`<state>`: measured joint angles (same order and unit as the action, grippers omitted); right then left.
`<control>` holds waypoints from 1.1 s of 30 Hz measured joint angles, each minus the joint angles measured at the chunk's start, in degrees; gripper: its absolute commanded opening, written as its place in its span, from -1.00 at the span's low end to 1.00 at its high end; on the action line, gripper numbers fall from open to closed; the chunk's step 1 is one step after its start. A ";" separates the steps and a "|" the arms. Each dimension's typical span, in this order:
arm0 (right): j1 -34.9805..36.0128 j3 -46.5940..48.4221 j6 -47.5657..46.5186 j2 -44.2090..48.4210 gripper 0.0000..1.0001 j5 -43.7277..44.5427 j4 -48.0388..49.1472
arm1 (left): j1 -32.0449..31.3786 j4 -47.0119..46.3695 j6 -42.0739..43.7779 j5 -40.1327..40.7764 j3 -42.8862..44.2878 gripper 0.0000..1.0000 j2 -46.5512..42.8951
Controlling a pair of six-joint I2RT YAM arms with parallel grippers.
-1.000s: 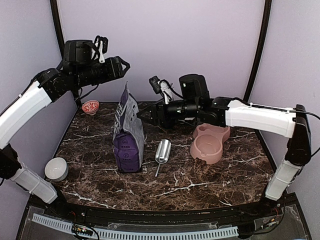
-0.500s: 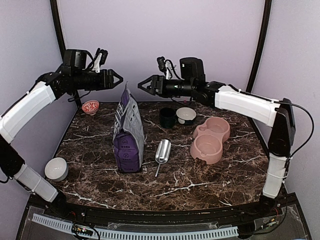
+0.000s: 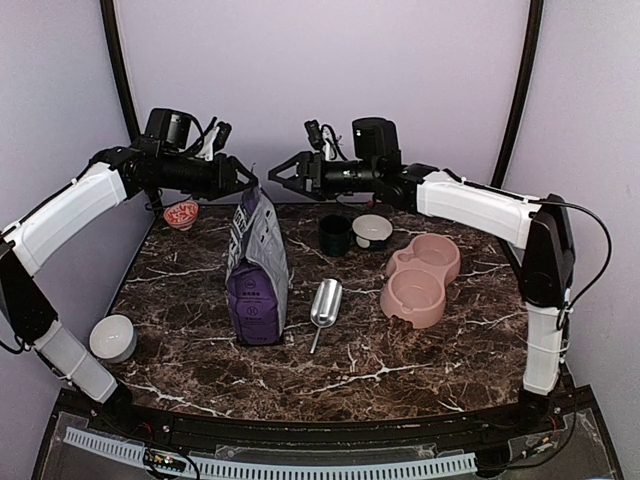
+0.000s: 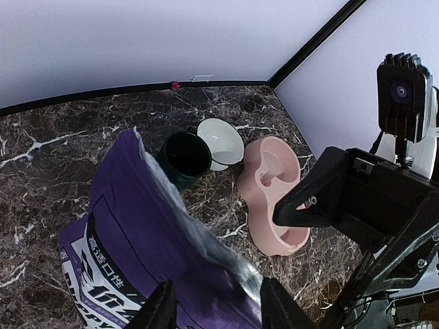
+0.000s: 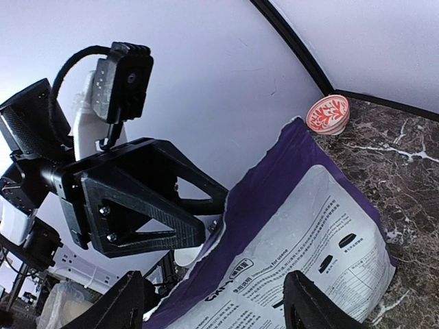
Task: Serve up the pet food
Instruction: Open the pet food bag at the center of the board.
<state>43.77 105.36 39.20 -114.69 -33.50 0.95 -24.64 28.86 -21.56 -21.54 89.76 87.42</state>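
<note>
The left fingers [image 4: 162, 310] are closing, with the top edge of the purple bag [image 3: 257, 275] rising between them, and the right fingers [image 5: 312, 301] are wider apart, facing them from the other side of that edge. Neither pair is closed on anything, and I cannot tell whether any finger touches the bag. The bag stands upright on the tabletop [image 3: 400, 360]. Its top looks ragged, with silvery lining showing, so it may already be open. No pet food shows anywhere, so it is presumably all inside the bag. Just beside the bag a metal scoop [image 3: 326, 300] lies untouched, and further right the pink double bowl [image 3: 422, 318] has both compartments bare. The serving itself looks hardly begun: the top must be gripped and spread, the kibble got out by scoop or by tipping, and then delivered into the bowl.
</note>
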 measured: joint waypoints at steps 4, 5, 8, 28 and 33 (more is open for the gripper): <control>-0.09 1.20 0.68 -1.03 0.39 -1.57 1.38 | 0.00 -0.42 -1.25 -0.96 -1.03 -0.17 -0.02; -0.09 1.51 0.79 -1.44 0.39 -1.92 1.66 | 0.00 -0.42 -1.55 -1.14 -1.09 -0.18 -0.02; -0.09 2.54 1.25 -2.82 0.39 -2.93 2.40 | 0.00 -0.50 -1.88 -1.60 -1.09 -0.21 -0.02; -0.24 12.44 2.78 -10.10 0.25 -7.10 2.71 | -0.07 -3.54 -2.75 -3.04 -3.43 -1.00 0.00; -0.31 13.92 2.89 -10.99 0.17 -7.37 2.36 | -0.15 -4.87 -3.06 -3.37 -4.55 -1.00 -0.04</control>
<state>43.46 119.28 42.09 -125.69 -40.86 3.31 -24.80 23.99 -24.62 -24.91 85.21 87.37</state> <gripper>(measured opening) 0.605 0.008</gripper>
